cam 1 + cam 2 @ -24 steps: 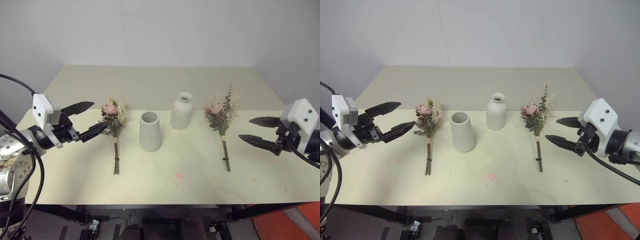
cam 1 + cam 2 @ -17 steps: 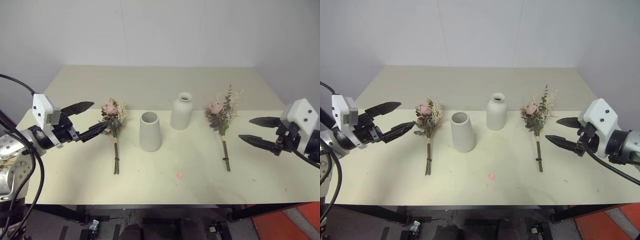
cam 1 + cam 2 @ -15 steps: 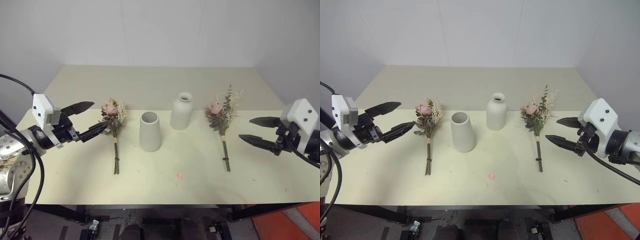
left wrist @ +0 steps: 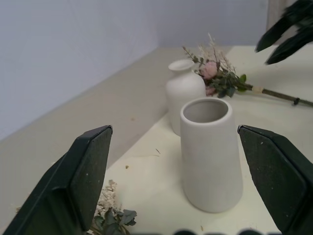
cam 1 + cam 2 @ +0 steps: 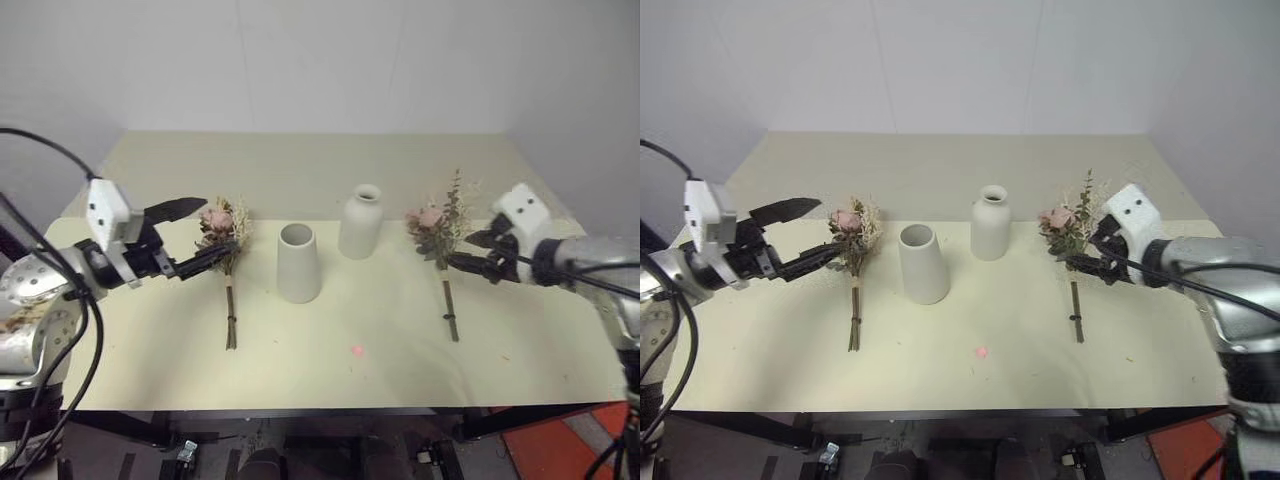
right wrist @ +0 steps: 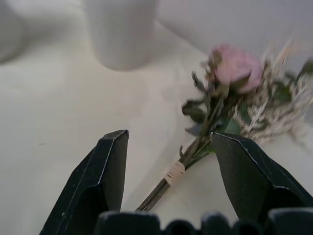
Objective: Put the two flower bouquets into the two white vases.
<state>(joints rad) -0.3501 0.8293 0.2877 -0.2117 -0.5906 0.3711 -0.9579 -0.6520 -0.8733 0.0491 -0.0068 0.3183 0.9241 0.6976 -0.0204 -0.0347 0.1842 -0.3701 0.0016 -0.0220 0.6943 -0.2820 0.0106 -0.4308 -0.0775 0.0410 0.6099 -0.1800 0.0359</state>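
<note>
Two bouquets lie flat on the tabletop point(image 5: 330, 170): left bouquet point(image 5: 226, 240) beside the cone vase point(image 5: 298, 263), right bouquet point(image 5: 440, 235) near the bottle vase point(image 5: 361, 222). Left pincer point(image 5: 205, 232) gapes wide, partly covering its blooms; right pincer point(image 6: 171, 161) hovers by the tied stems, open.

Worktop point(image 5: 330, 170): pale cream, wall behind its far edge.
Cone vase point(image 5: 298, 263): upright near the worktop's middle, mouth open.
Bottle vase point(image 5: 362, 222): upright just beyond the cone vase, toward the right edge.
Left bouquet point(image 5: 227, 255): lying flat toward the left edge, blooms pointing to the far edge.
Right bouquet point(image 5: 441, 243): lying flat toward the right edge, stems toward the near edge.
Left hand point(image 5: 208, 231): fingers spread, tips at the left bouquet's blooms.
Right hand point(image 5: 470, 250): fingers parted, beside the right bouquet's tied stems.
Red dot point(image 5: 357, 350): near the front edge.
</note>
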